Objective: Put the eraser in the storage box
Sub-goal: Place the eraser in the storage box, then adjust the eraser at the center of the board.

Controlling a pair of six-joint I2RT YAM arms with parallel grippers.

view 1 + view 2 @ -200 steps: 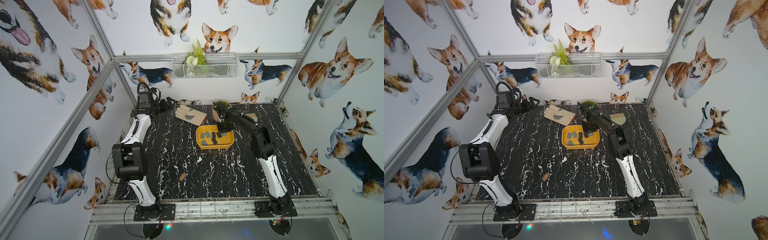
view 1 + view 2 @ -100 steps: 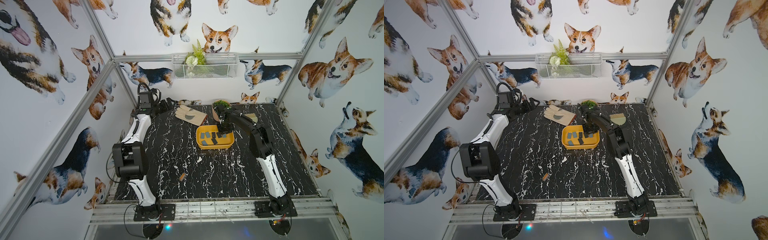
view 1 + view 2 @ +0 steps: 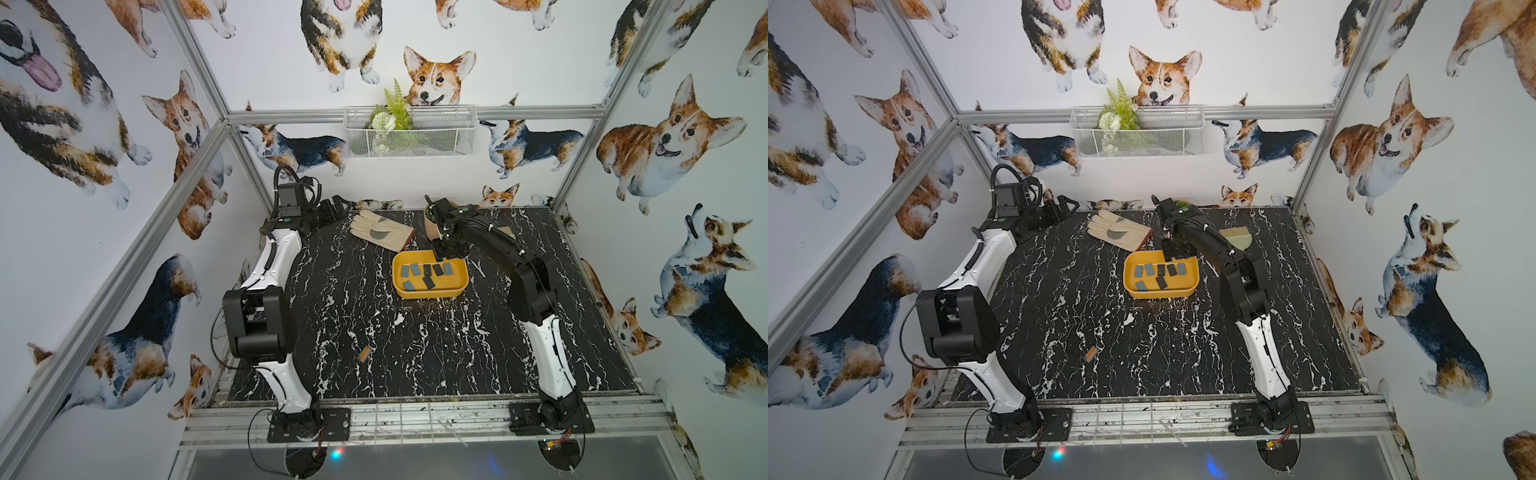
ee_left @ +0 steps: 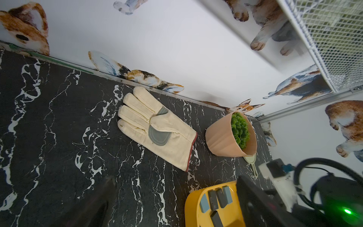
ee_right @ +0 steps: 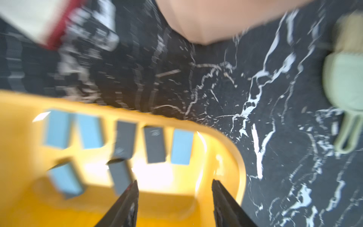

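Right wrist: right end effector [image 5: 174, 181] over storage box [image 5: 167, 208].

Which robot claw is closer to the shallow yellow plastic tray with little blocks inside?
Right. The right gripper hangs over the far edge of the mustard-yellow storage box. The left gripper sits away at the back corner, past the cream fabric glove.
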